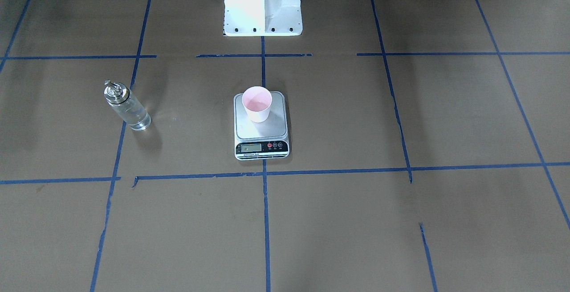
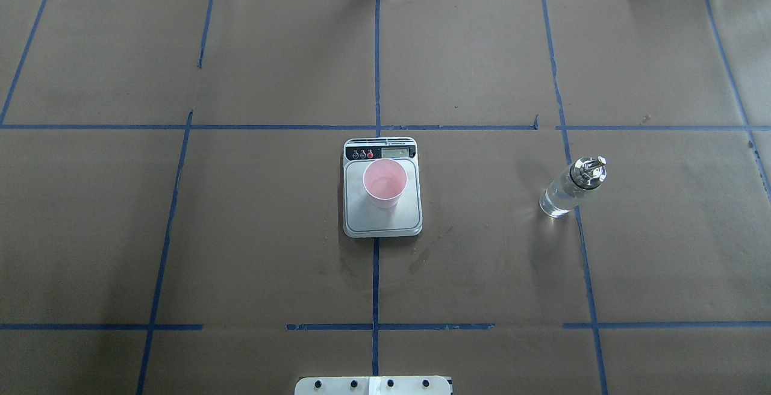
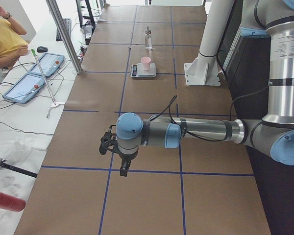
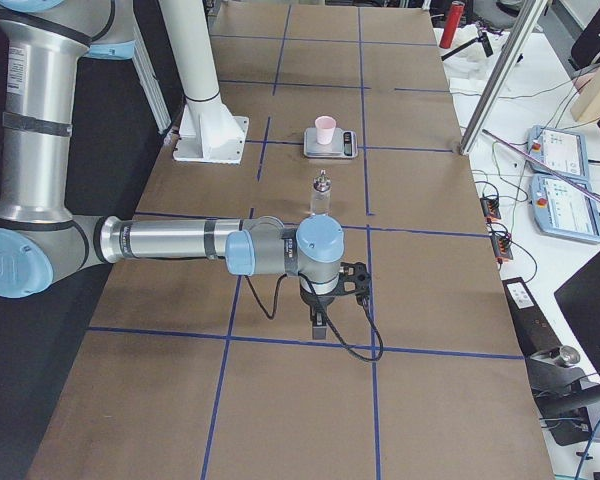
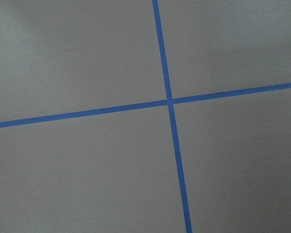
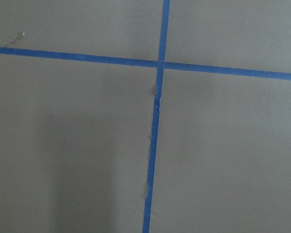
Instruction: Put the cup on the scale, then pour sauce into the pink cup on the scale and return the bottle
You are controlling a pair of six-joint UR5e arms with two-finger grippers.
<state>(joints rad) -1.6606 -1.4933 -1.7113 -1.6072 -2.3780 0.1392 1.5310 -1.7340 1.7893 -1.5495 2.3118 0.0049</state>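
Observation:
The pink cup point(image 1: 257, 104) point(image 2: 385, 182) stands upright on the silver platform of the scale point(image 1: 262, 129) point(image 2: 382, 220) at the table's middle. The glass bottle point(image 1: 127, 107) point(image 2: 571, 189) stands upright on the table on my right side, apart from the scale, with clear sauce barely showing inside. Both arms are held far from these, out over the table's two ends. The left gripper point(image 3: 123, 170) shows only in the exterior left view and the right gripper point(image 4: 319, 327) only in the exterior right view. I cannot tell whether either is open or shut. The wrist views show only paper and tape.
Brown paper with a blue tape grid covers the table. The white robot pedestal point(image 1: 262, 2) stands behind the scale. A person in yellow point(image 3: 2, 39), control tablets point(image 3: 19, 88) point(image 4: 565, 190) and a metal post point(image 3: 63, 34) are on the operators' side.

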